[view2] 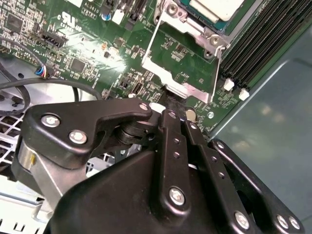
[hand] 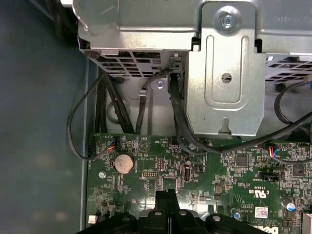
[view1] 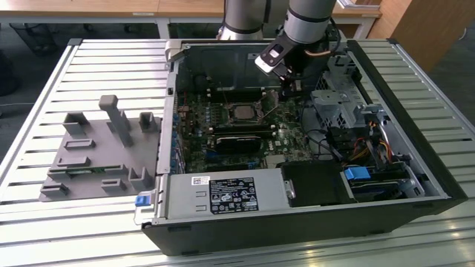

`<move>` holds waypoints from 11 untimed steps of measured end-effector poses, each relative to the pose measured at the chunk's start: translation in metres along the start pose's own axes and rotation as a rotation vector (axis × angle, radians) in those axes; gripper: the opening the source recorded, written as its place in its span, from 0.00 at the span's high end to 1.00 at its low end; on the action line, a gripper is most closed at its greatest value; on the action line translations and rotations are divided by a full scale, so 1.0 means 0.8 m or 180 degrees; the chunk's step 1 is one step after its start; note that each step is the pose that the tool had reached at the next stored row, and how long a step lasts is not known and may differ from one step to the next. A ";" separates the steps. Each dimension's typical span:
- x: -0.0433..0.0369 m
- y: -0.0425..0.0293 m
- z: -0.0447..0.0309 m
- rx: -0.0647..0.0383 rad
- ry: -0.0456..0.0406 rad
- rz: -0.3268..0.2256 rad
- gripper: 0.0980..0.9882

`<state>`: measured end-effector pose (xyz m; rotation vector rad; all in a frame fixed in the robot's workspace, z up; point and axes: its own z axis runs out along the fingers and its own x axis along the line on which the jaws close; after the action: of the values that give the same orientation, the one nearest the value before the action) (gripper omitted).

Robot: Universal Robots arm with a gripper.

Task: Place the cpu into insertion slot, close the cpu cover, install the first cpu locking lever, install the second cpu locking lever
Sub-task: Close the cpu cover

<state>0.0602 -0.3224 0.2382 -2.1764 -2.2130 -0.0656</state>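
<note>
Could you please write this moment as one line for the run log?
cpu: in insertion slot | cpu cover: open | gripper: shut, tips at cover's outer edge

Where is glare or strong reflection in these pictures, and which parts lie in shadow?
Exterior view: the slatted table shines pale, the computer case is dimmer inside. Second wrist view: a whitish sheen on the circuit board, the cpu nearly white. First wrist view: the metal bracket is brightly lit.
</note>
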 end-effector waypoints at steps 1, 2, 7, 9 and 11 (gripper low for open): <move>0.000 -0.0012 0.0000 0.0000 0.0000 0.0000 0.99; 0.000 -0.0025 0.0000 0.0000 0.0000 0.0000 0.99; 0.000 -0.0093 0.0000 0.0000 0.0000 0.0000 0.99; 0.000 -0.0119 -0.0001 0.0000 0.0000 0.0000 0.99; 0.000 -0.0145 -0.0001 0.0000 0.0000 0.0000 0.99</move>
<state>0.0486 -0.3225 0.2383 -2.1764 -2.2130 -0.0655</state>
